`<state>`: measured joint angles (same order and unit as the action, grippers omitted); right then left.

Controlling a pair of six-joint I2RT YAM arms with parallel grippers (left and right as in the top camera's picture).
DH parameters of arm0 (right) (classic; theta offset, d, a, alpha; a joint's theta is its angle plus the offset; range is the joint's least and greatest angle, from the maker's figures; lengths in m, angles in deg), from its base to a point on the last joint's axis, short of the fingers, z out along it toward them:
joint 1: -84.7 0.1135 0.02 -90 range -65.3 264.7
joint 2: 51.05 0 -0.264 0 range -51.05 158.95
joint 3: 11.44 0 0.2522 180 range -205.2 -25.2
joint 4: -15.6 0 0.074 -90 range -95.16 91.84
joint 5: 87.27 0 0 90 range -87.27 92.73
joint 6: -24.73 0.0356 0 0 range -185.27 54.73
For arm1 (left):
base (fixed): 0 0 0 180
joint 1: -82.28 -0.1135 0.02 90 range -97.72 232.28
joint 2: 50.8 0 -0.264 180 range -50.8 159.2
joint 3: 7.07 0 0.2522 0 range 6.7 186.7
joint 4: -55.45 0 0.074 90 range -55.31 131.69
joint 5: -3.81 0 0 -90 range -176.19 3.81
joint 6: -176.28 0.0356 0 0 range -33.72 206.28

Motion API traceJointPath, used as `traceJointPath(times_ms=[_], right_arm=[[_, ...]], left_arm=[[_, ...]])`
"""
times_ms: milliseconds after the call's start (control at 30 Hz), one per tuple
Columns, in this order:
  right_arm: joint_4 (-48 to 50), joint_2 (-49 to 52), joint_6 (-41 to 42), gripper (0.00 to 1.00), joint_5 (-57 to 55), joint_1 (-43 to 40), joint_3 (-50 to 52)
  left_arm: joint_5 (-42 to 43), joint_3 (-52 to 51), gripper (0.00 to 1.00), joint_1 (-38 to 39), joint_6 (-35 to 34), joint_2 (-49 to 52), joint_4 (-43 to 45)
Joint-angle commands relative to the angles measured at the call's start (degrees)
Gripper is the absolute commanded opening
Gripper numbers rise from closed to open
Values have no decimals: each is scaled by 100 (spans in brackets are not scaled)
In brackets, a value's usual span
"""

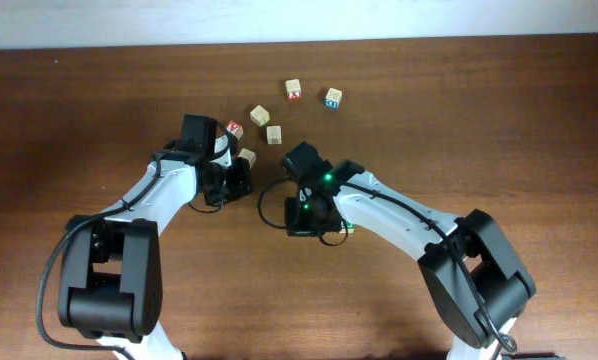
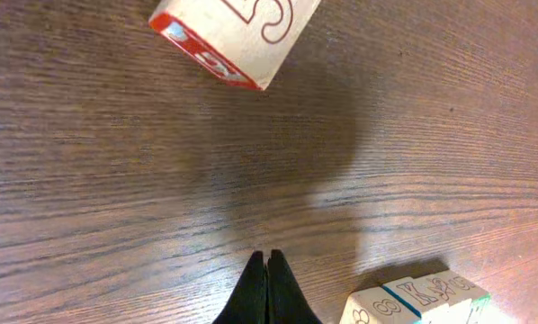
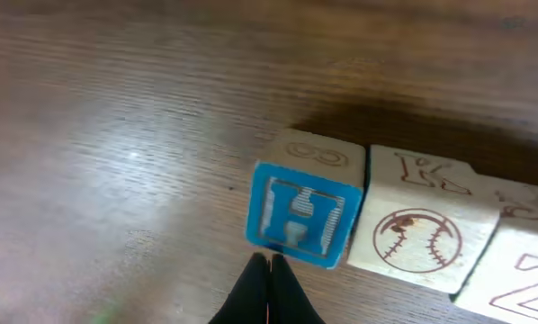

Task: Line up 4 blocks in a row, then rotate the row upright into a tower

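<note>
Tips of right gripper [image 3: 269,292], pressed together like those of left gripper [image 2: 267,288], meet blue H block [image 3: 303,214]; an off-centre push may displace adjoining baseball block [image 3: 422,238].

Pale H block [image 3: 298,214], blue-faced; baseball block [image 3: 422,241], red-lined; table [image 3: 116,135], brown.

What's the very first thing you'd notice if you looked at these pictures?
The bright blue H block jumps out first, sitting right at the tips of the shut right hand, with a baseball block pressed against its side. From above, the left arm and right arm bend toward each other mid-table, with small loose cubes scattered just beyond them.
</note>
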<state>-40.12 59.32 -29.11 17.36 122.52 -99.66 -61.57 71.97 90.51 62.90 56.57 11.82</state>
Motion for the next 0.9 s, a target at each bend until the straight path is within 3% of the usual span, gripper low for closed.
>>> traceJointPath(times_ms=[0,133,300,433,533,700,867], right_arm=[[-162,-782,-321,4,201,-562,-271],[-905,-1014,-1703,4,1095,-2186,-168],[-728,-970,-1921,4,1132,-2922,345],[-564,-970,-1921,4,1132,-3047,505],[-505,-970,-1858,4,1150,-3034,739],[476,-970,-1722,5,1366,-3034,1624],[481,-970,-1705,5,1366,-3027,1628]], left_arm=[[164,83,0,284,74,42,-273],[623,81,0,1241,485,61,-350],[444,81,0,1298,483,61,-426],[654,391,0,1296,686,-24,-428],[79,417,0,1005,719,-160,-1128],[79,409,0,997,715,-131,-1123],[105,153,0,1099,476,-131,-931]])
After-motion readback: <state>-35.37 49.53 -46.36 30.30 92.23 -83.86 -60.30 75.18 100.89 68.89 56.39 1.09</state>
